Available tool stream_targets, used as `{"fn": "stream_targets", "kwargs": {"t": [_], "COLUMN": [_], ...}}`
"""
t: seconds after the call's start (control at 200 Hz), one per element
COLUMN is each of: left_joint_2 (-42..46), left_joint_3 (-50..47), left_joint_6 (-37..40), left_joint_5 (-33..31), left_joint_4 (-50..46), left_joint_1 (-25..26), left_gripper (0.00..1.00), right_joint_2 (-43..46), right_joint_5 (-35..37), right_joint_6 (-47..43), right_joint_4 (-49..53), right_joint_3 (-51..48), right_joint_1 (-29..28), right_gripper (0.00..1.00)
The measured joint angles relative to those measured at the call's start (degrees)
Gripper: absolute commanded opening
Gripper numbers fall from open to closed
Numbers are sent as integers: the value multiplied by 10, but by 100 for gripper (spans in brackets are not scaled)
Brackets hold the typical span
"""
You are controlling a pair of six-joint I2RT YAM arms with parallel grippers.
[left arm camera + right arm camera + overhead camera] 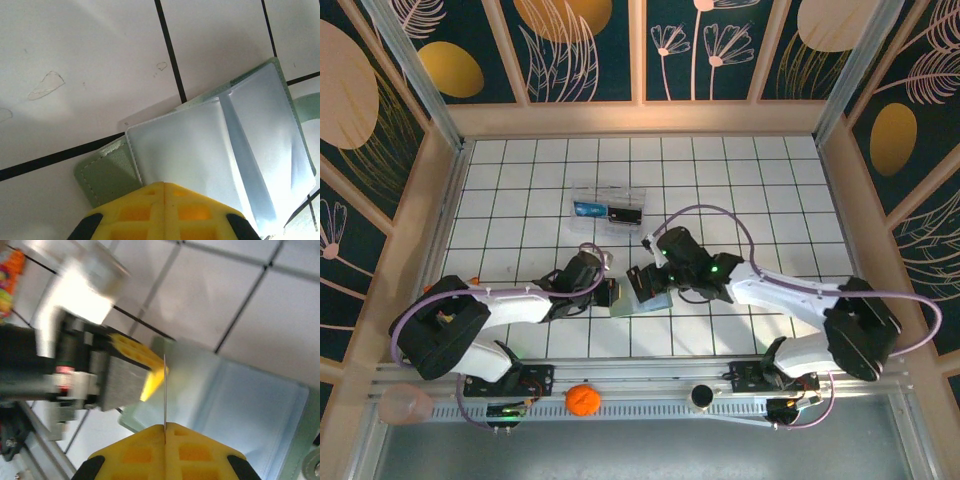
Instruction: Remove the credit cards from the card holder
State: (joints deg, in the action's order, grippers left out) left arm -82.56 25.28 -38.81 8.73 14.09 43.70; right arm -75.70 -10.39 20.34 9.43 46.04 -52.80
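The card holder (200, 145) lies open on the white tiles, pale blue-grey inner faces up, with a grey-green flap (102, 175) at its left. My left gripper (164, 184) is shut, its yellow tips resting on the holder's left half. In the top view the left gripper (610, 293) meets the card holder (628, 303) from the left. My right gripper (165, 426) is shut on a thin credit card (165, 390), seen edge-on and standing up from the card holder (250, 410). The left gripper's fingers (132, 347) touch the holder's left edge. The right gripper (650, 285) is over the holder.
A clear plastic box (608, 208) with blue and black items sits about two tiles behind the holder. On the near rail are an orange object (582, 399), a black cylinder (701, 396) and a pale cup (405, 405). Wooden walls enclose the table.
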Motion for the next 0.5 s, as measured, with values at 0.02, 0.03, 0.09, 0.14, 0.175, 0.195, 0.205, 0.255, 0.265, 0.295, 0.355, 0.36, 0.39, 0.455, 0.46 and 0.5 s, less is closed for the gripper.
{"fn": "stream_targets", "kwargs": {"t": [0.02,0.03,0.09,0.14,0.175,0.195,0.205,0.255,0.265,0.295,0.355,0.36,0.39,0.455,0.46,0.5], "left_joint_2": [0,0,5,19,33,43,49,77,83,101,135,137,152,180,182,196], "left_joint_3": [2,3,7,10,10,12,12,16,17,19,21,21,21,21,21,20], "left_joint_6": [3,0,4,-1,-2,0,-4,0,-5,-5,-3,-4,-5,-7,-7,-8], "left_joint_5": [0,0,-1,-3,-6,-8,-10,-18,-20,-26,-36,-37,-43,-56,-57,-66], "left_joint_4": [-2,-3,-12,-21,-28,-34,-37,-50,-52,-58,-72,-73,-82,-103,-104,-119], "left_joint_1": [0,0,0,0,0,0,0,0,0,0,-2,-2,-3,-8,-8,-11], "left_gripper": [23,26,45,60,67,70,71,79,80,92,99,99,99,99,99,99], "right_joint_2": [6,8,17,18,17,15,15,8,5,-2,-20,-21,-33,-61,-64,-87], "right_joint_5": [2,3,13,24,34,38,40,50,51,56,63,63,64,62,61,58], "right_joint_6": [-15,-19,-60,-95,-125,-145,-149,-195,-203,-231,-283,-286,-314,-368,-373,-402], "right_joint_4": [0,1,2,3,4,6,7,13,15,18,32,33,42,70,73,94], "right_joint_3": [7,9,33,52,64,71,74,90,94,104,127,129,142,177,182,210], "right_joint_1": [0,0,1,3,5,7,7,14,16,22,32,32,37,46,47,52], "right_gripper": [0,0,0,0,0,0,0,0,0,0,0,0,0,0,0,0]}}
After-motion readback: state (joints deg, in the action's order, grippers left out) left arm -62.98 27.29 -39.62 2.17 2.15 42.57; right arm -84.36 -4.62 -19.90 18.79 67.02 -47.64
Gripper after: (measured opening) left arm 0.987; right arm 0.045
